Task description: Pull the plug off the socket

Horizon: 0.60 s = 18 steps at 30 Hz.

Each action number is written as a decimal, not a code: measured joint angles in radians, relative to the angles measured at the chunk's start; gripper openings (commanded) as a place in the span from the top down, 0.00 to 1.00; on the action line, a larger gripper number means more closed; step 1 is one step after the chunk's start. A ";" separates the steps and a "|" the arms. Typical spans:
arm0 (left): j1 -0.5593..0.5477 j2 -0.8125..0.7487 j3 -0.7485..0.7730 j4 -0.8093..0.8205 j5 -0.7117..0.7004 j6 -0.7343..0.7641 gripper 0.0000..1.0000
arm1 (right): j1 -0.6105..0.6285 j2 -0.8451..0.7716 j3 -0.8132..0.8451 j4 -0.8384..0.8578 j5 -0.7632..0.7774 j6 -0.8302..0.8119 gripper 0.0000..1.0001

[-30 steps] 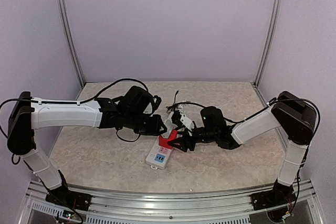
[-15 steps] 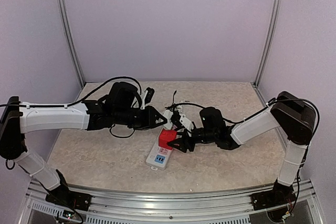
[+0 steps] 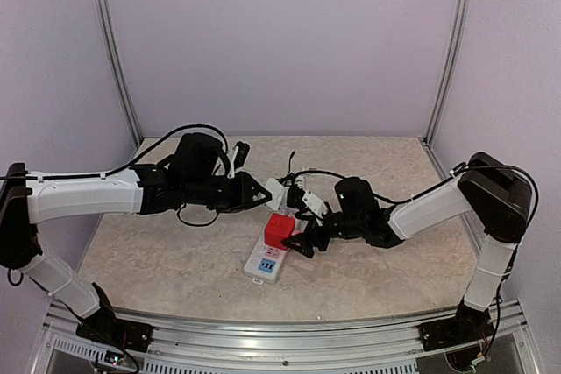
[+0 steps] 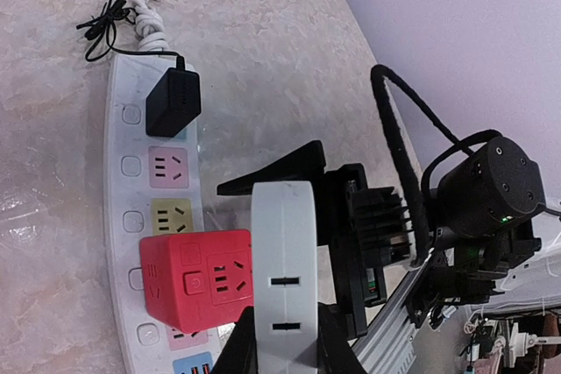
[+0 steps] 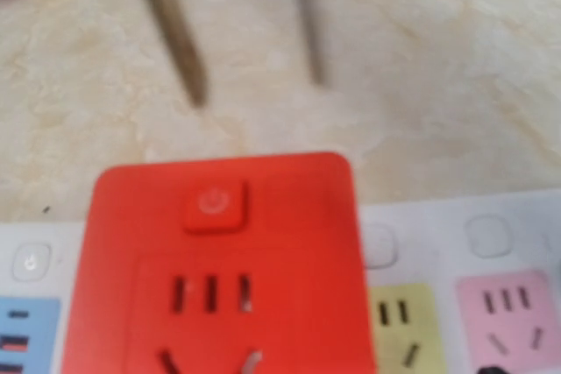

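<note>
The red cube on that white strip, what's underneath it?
Only the white power strip shows beneath the red cube, next to a yellow outlet. The outlet that the cube covers and its own pins are hidden.

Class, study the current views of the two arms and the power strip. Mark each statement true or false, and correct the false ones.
1. The left gripper has its jaws closed on a white plug, whose prongs are bare in the air. True.
2. The red cube adapter lies on the table beside the power strip. False: it sits on the strip.
3. A black adapter is plugged in near the end where the white cord leaves. True.
4. The outlet face next to the red cube, toward the cord, is green. False: it is a yellow face.
</note>
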 measured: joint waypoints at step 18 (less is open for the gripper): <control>0.021 -0.130 -0.040 -0.005 0.006 0.142 1.00 | 0.000 -0.452 0.108 -0.344 0.230 0.078 0.00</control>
